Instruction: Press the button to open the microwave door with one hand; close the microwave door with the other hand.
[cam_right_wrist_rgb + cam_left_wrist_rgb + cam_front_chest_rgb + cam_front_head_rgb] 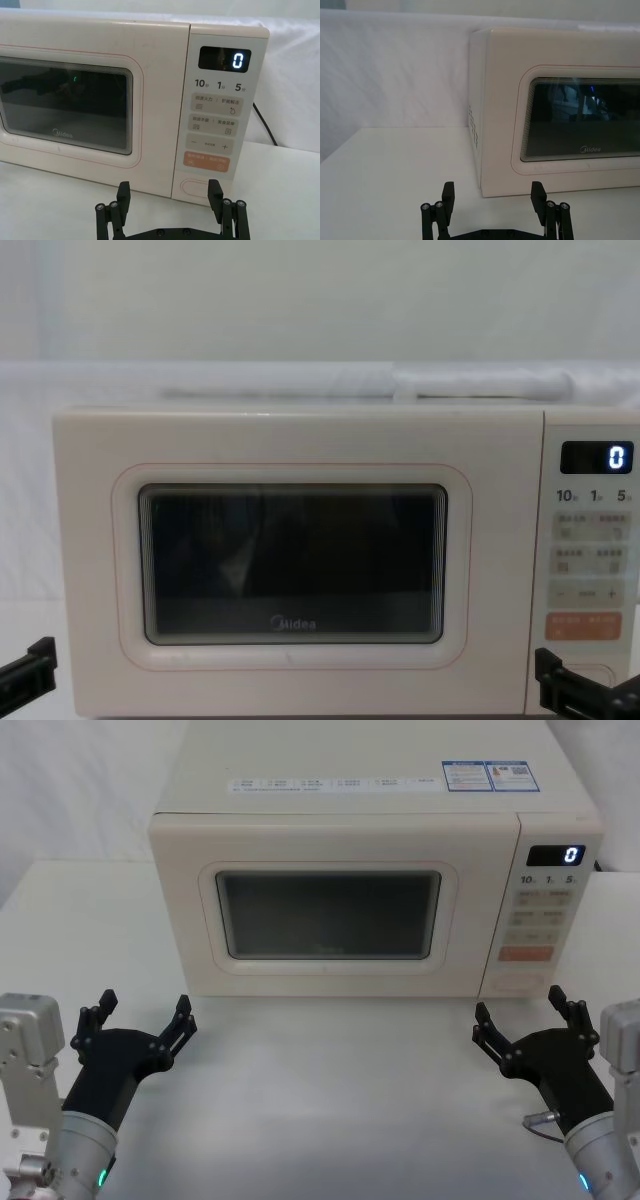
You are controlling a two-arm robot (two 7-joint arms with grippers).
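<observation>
The cream microwave stands at the back of the white table with the microwave door shut flush against its body. The button, a wide cream oval, sits at the bottom of the control panel, below an orange key. My right gripper hovers open just in front of the button, a short way off the panel. My left gripper is open in front of the door's left lower corner, apart from it. Neither gripper holds anything.
The panel's display reads 0. A dark power cable runs down behind the microwave's right side. White cloth hangs behind the table. Bare table lies between the two grippers and to the microwave's left.
</observation>
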